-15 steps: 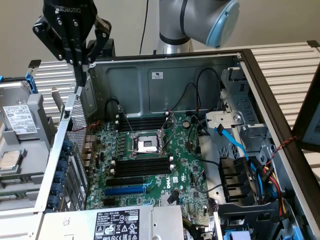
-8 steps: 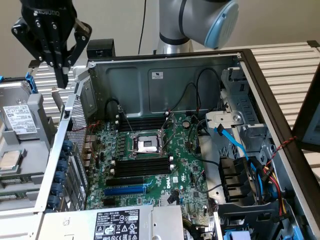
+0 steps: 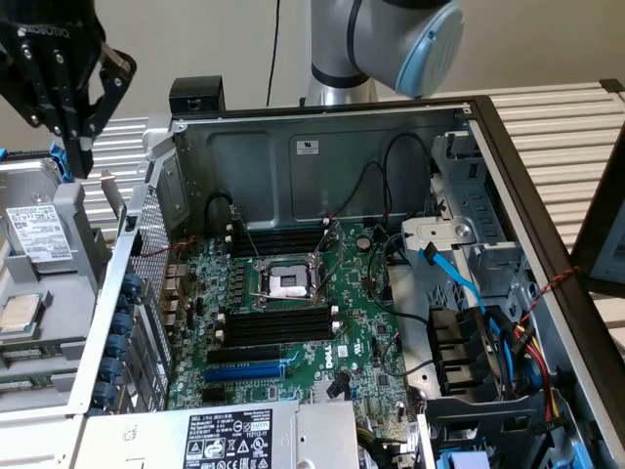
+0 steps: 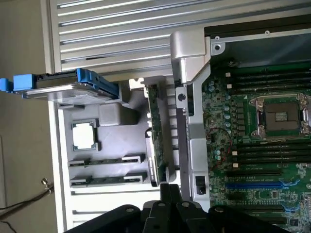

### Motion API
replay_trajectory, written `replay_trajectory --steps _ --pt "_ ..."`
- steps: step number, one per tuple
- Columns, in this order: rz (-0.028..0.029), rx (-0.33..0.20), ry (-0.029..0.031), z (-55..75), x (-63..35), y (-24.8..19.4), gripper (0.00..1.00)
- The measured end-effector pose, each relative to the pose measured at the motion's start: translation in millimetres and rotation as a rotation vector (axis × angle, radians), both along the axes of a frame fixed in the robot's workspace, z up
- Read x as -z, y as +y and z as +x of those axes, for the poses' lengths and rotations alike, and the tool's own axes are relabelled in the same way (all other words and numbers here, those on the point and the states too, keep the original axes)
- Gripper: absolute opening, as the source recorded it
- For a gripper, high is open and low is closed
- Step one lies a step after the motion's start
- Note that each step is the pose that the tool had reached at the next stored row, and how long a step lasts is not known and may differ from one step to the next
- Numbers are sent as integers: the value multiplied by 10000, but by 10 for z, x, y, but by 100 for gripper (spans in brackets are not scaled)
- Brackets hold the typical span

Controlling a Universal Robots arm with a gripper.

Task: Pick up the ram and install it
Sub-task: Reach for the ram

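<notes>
While the black claw (image 3: 76, 142) is hanging above the grey plastic parts tray (image 4: 114, 143), its opening impossible to tell, pick-up seems to be under way. The long green circuit-board ram (image 4: 155, 131) is in the tray's slots beside the processor, probably calling for a square pinch across its thin faces.

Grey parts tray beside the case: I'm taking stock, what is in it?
In the tray: a blue-framed hard drive, a silver processor, an expansion card standing on edge beside the case, and two ram sticks in the slots beside the processor. The gripper covers only a corner of the tray's end nearest it.
</notes>
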State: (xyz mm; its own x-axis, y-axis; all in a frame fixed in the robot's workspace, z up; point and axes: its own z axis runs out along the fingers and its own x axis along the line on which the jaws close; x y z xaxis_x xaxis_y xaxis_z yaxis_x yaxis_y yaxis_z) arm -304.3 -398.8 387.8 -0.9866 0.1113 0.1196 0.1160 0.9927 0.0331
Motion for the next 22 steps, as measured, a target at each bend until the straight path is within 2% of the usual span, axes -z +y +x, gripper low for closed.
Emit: replay_trajectory --steps 22 --pt "-1 -1 575 -1000 51 0 10"
